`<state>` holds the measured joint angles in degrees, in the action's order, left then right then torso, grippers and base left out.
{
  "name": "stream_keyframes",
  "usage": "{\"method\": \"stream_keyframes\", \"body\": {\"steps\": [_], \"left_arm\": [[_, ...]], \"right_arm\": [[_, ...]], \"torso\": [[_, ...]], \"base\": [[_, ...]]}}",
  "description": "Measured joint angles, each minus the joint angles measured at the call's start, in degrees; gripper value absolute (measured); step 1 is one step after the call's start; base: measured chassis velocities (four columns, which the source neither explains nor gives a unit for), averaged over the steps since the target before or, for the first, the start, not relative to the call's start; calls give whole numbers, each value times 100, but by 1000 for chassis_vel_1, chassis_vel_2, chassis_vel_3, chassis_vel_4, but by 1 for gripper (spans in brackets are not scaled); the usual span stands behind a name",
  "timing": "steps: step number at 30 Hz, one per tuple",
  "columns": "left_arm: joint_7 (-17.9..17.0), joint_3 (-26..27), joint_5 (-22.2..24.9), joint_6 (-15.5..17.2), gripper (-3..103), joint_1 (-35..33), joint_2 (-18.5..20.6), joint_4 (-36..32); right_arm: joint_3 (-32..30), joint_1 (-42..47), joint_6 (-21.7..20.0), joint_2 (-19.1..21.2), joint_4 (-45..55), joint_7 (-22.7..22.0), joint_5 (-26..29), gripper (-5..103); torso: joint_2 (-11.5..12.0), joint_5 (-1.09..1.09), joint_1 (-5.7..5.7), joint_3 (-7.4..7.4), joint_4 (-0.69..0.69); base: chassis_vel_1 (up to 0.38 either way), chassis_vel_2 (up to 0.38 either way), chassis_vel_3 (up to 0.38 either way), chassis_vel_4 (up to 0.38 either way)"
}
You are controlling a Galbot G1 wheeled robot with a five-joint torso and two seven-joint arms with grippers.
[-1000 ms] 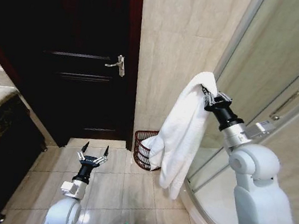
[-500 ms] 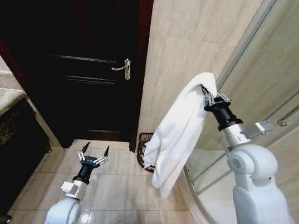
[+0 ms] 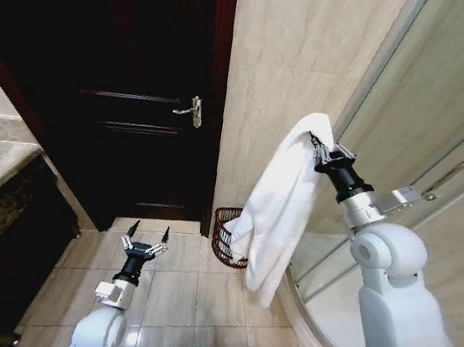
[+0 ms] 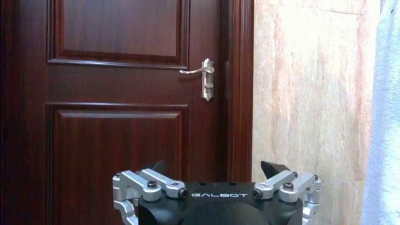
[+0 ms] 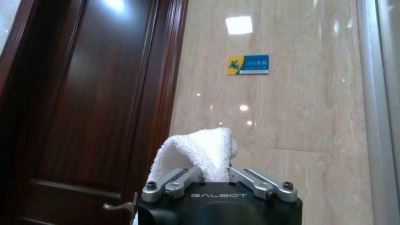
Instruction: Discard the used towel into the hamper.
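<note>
my right claw [image 3: 317, 144] is clamped on the top fold of the long white terry towel [image 3: 277, 211], held high. the dark red wire hamper [image 3: 226, 235] sits below by the tiled wall, so i'd centre over it, then lower. left claw [image 3: 145, 238] hangs spread and empty.

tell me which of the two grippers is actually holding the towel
The right gripper, raised beside the shower glass, is shut on the white towel. The left gripper hangs low over the floor tiles, open and empty.

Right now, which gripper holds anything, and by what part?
Right gripper pinches the white towel at its top fold; the rest hangs free. Left gripper is open, empty.
</note>
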<state>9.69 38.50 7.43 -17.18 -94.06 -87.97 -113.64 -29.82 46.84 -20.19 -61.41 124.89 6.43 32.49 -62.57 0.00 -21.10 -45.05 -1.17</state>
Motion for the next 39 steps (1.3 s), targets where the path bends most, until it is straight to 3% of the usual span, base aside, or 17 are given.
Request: {"method": "stream_keyframes", "body": {"steps": [11, 16, 20, 27, 33, 39], "left_arm": [[28, 65, 65, -8, 100, 188, 14, 159], [19, 67, 60, 9, 100, 238, -48, 261], [-10, 114, 42, -9, 100, 284, -60, 261], [-42, 203, 115, 68, 100, 268, 92, 70], [-117, 212, 186, 48, 100, 181, 58, -76], [-196, 315, 252, -80, 100, 160, -142, -234]], "right_arm": [[184, -594, 3, 118, -396, -97, 135, 5], [522, -1322, 93, 164, -1012, -100, 303, 5], [1016, -2469, 208, -124, -2112, 123, 272, 5], [1480, -3783, 332, -611, -3607, 91, -74, 5], [1944, -4427, 388, -576, -4347, -267, -15, 5], [2661, -5307, 751, -610, -5342, -517, 318, 5]], "torso": [[-303, 1, -138, -166, 0], [-442, 0, -207, -235, 0], [-495, 0, -235, -262, 0], [-490, -1, -234, -259, 2], [-474, 0, -225, -249, 1], [-456, -1, -217, -239, 0]], "base": [[0, 0, 0, 0], [0, 0, 0, 0], [0, 0, 0, 0], [0, 0, 0, 0], [0, 0, 0, 0], [0, 0, 0, 0]]}}
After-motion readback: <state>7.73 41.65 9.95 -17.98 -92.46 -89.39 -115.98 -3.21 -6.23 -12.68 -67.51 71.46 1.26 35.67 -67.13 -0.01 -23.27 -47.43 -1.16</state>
